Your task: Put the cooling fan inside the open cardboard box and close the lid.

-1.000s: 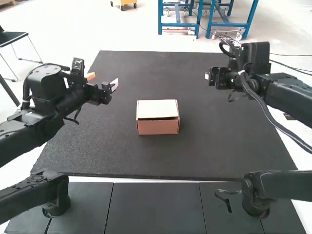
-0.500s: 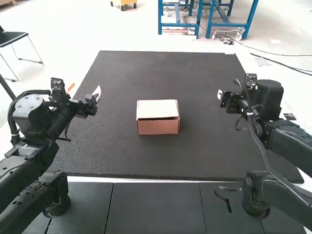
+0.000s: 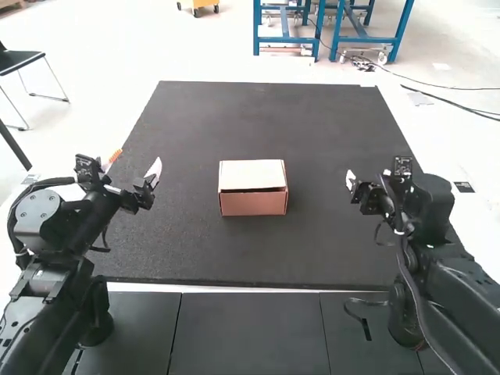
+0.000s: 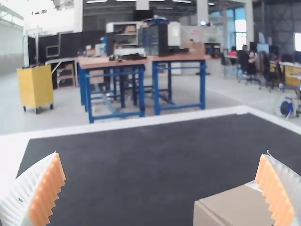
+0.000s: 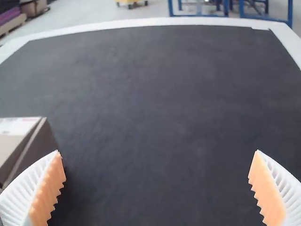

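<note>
A small brown cardboard box (image 3: 252, 187) stands in the middle of the black mat (image 3: 266, 117), its lid flaps lying flat on top. My left gripper (image 3: 135, 164) hangs at the mat's left edge, well to the left of the box, open with nothing between its ribbed fingers (image 3: 155, 168). In the left wrist view a corner of the box (image 4: 235, 209) shows beside one orange pad (image 4: 272, 186). My right gripper (image 3: 361, 192) hovers over the mat's right side, open and empty. The right wrist view has the box (image 5: 19, 136) next to one of its fingers (image 5: 40, 193).
The mat (image 5: 164, 84) lies bare around the box on every side. Both arm bases (image 3: 86, 312) stand on dark panels at the near edge. White floor borders the mat at left and right.
Both arms have drawn back from the box toward the near edge and sunk lower, the left gripper moving left, the right gripper moving nearer. The box has not moved.
</note>
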You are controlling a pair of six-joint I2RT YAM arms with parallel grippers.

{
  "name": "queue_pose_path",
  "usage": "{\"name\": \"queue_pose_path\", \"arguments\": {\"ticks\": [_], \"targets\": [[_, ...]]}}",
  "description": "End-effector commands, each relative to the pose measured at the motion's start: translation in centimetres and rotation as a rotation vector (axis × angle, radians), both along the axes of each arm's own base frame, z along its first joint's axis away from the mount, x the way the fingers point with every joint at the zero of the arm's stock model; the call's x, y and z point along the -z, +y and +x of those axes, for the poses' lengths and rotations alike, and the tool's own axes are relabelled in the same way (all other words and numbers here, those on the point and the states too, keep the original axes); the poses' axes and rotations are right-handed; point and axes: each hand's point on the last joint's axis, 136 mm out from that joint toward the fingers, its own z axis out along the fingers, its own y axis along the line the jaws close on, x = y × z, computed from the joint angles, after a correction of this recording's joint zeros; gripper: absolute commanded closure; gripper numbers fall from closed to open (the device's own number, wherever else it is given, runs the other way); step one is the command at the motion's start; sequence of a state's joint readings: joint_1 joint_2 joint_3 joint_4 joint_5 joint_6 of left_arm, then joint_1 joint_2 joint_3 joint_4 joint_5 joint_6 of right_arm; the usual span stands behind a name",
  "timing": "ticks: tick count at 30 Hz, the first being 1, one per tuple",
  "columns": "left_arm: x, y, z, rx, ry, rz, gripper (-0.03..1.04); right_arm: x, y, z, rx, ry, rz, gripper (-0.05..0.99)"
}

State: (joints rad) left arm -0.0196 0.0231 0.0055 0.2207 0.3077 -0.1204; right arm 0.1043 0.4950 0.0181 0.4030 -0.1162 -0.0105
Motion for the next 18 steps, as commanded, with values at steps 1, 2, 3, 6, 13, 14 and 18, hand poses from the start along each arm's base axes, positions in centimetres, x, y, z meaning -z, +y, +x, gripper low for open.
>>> {"name": "queue_pose_path", "arguments": {"ticks": [1,2,3,6,13,14,18], "targets": [[0.1,0.0,-0.1,0.002,-0.01,0.017,0.05,-1.9,0.0,-0.5,0.001,-0.088,0.018,0.04],[0.2,0.1,-0.1,-0.003,-0.005,0.02,0.05,-1.8,0.0,-0.8,0.002,-0.087,0.014,0.04],[0.6,0.2,0.0,-0.011,0.009,0.023,0.05,-2.2,-0.1,-1.0,0.003,-0.102,0.017,0.04],[1.6,0.6,0.2,-0.026,0.054,0.023,0.05,-3.7,-0.2,-2.0,-0.008,-0.167,0.015,0.04],[4.5,2.3,0.9,-0.115,0.179,0.007,0.05,-2.8,-0.3,-3.0,-0.051,-0.147,-0.018,0.03],[4.7,2.5,0.9,-0.122,0.186,0.008,0.05,-2.6,-0.1,-3.1,-0.063,-0.139,-0.024,0.03],[5.0,2.8,1.0,-0.141,0.187,0.05,0.05,-1.4,-0.6,-3.0,-0.037,-0.093,-0.023,0.03]]}}
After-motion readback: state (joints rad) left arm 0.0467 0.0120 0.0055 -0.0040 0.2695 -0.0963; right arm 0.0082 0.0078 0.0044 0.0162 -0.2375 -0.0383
